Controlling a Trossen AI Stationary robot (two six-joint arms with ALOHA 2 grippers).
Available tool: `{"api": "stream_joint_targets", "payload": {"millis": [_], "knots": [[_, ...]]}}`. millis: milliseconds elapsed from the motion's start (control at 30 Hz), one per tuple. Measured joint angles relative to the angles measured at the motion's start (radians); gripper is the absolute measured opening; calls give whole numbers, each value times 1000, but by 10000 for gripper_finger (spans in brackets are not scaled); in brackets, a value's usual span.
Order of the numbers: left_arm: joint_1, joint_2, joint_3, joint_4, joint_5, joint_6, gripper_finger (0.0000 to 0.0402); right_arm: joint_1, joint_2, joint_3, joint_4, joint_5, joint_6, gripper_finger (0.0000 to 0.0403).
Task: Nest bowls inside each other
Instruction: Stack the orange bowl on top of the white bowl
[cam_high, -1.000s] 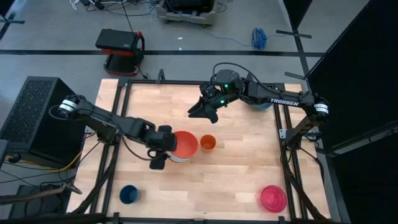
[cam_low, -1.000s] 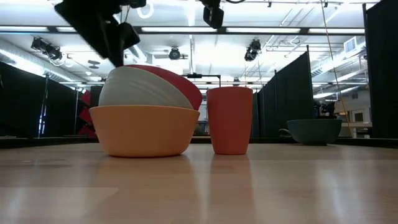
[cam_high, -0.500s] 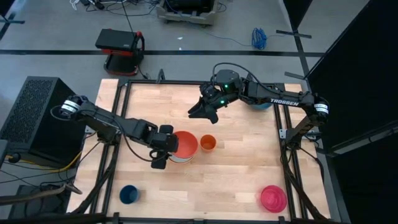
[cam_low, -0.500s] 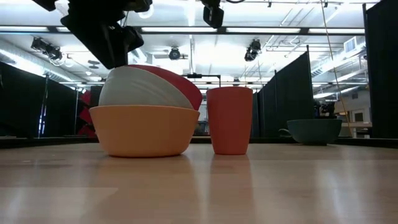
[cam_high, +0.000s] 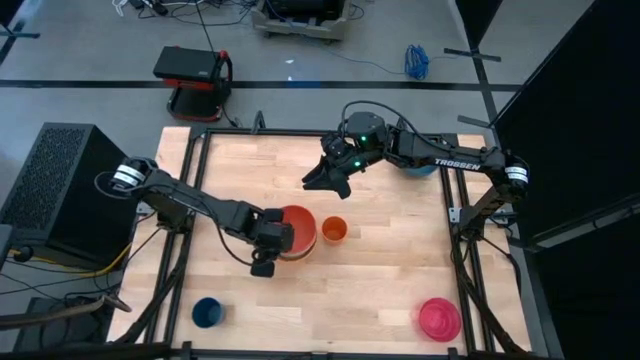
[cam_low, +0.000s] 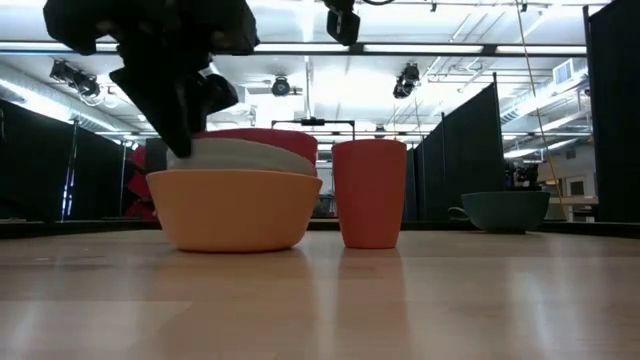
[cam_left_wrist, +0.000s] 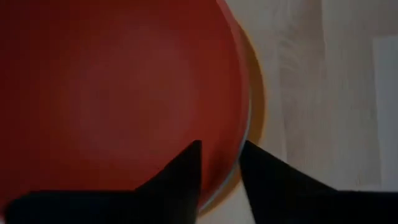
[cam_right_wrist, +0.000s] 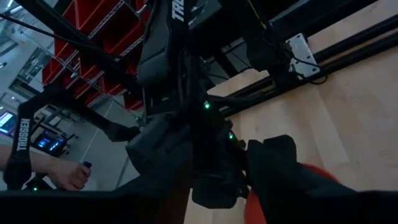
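Note:
In the middle of the table a red-orange bowl (cam_high: 299, 230) lies in a white bowl (cam_low: 250, 158), and both sit a little tilted in an orange bowl (cam_low: 235, 208). My left gripper (cam_high: 278, 240) points steeply down at the stack's left rim and is closing on it. My right gripper (cam_high: 325, 183) hangs open high over the far middle of the table and touches nothing. A teal-blue bowl (cam_high: 422, 168) stands at the far right, partly under the right arm. A magenta-pink bowl (cam_high: 439, 318) stands at the near right corner. My left gripper straddles the red-orange bowl's rim (cam_left_wrist: 239, 146) on the stack's left side. One finger (cam_left_wrist: 186, 177) is inside the bowl and the other (cam_left_wrist: 267, 183) outside, coming from above and slanting down. Whether the white bowl's rim is also between them cannot be told. The bowls rest in the orange bowl.
A small orange cup (cam_high: 335, 229) stands upright just right of the stack. A small dark blue cup (cam_high: 207, 312) stands near the front left. A person's hand (cam_right_wrist: 65, 175) shows beyond the table in the right wrist view. Bare wood lies between the stack and the magenta-pink bowl.
My left gripper has come down and a little toward the right, onto the stack's left rim. The white and red-orange bowls, which stood tilted with their left side up in the orange bowl, now lie less tilted and lower in it.

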Motion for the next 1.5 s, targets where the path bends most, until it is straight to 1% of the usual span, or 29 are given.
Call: {"api": "stream_joint_targets", "payload": {"millis": [100,133,167,733,1033,1133,1500], "knots": [[0,0,0,4,-5,-28,19,0,0,0,0,-1,0,138],[0,0,0,3,-15,-38,11,0,0,0,0,-1,0,138],[0,0,0,5,-16,-43,15,0,0,0,0,-1,0,138],[0,-1,0,83,-14,-86,121,0,0,0,1,-2,0,138],[1,-1,0,79,-14,-125,256,0,0,0,1,-4,0,151],[7,-1,0,79,-14,-141,291,0,0,0,-1,-6,0,150],[31,-2,41,16,16,-123,298,-3,0,0,-67,-12,-19,150]]}}
